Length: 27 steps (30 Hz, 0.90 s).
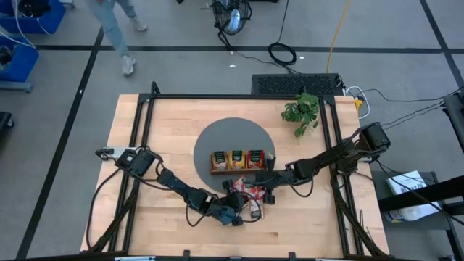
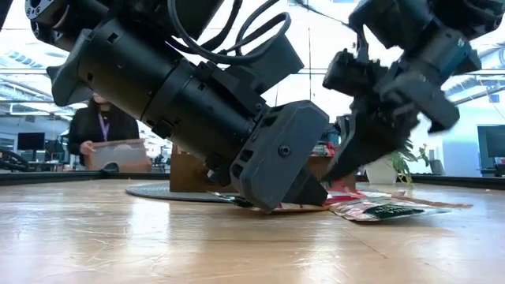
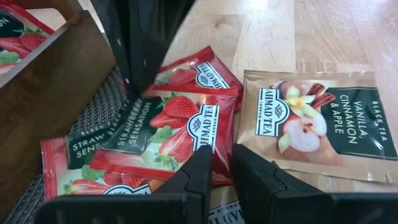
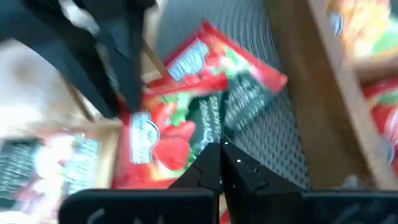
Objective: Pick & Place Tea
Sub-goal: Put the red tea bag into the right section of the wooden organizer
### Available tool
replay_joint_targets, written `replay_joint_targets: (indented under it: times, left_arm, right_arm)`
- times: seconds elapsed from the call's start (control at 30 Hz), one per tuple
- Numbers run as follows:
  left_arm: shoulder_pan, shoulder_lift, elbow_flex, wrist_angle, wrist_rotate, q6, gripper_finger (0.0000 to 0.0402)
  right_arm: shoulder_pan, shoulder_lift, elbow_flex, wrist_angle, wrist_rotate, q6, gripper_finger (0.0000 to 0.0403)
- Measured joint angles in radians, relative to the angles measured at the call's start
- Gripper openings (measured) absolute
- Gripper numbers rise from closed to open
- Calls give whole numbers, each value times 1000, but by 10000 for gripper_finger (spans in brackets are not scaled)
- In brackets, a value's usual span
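On the wooden bench [image 3: 273,31], Ahmad Tea sachets are lying: Strawberry Sensation [image 3: 180,134], Vanilla Cinnamon & Apple [image 3: 317,121]. My right end effector [image 4: 221,163] is pinching shut on the strawberry one; my left end effector [image 3: 224,171] is hovering, narrowly parted.

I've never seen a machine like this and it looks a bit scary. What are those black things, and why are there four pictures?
They are two robot arms at a wooden table, each ending in a two-finger gripper. One picture looks down from above, one looks across from table height, and two come from small cameras on the arms' wrists. On the table sit a round grey mat, a small potted plant and a wooden tray with tea bags standing in it. In front of the tray lie loose strawberry tea sachets and a vanilla, cinnamon and apple sachet. The right gripper has shut on a strawberry sachet. The left gripper rests on the pile, nearly closed.
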Motion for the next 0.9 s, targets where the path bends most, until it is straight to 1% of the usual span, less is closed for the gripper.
replay_joint_targets:
  times: [0.17,0.27,0.43,0.6,0.77,0.83,0.9]
  left_arm:
    - [-9,1,-1,-1,-10,15,67]
    - [-16,1,-1,0,-41,27,67]
    - [-24,2,-1,1,-49,40,67]
    - [-28,2,-1,6,-49,53,67]
    - [-29,2,-1,6,-48,56,67]
    - [-30,2,-1,6,-48,60,67]
    - [-32,2,-1,6,-48,61,67]
  right_arm:
    - [26,-114,0,-13,-1,-22,0]
    - [42,-192,1,-52,1,-26,0]
    - [78,-301,1,-91,64,-75,0]
    - [92,-398,1,-109,203,-173,0]
    - [93,-450,1,-141,361,-235,0]
    - [92,-455,-2,-140,404,-253,0]
    - [84,-456,-14,-133,420,-260,0]
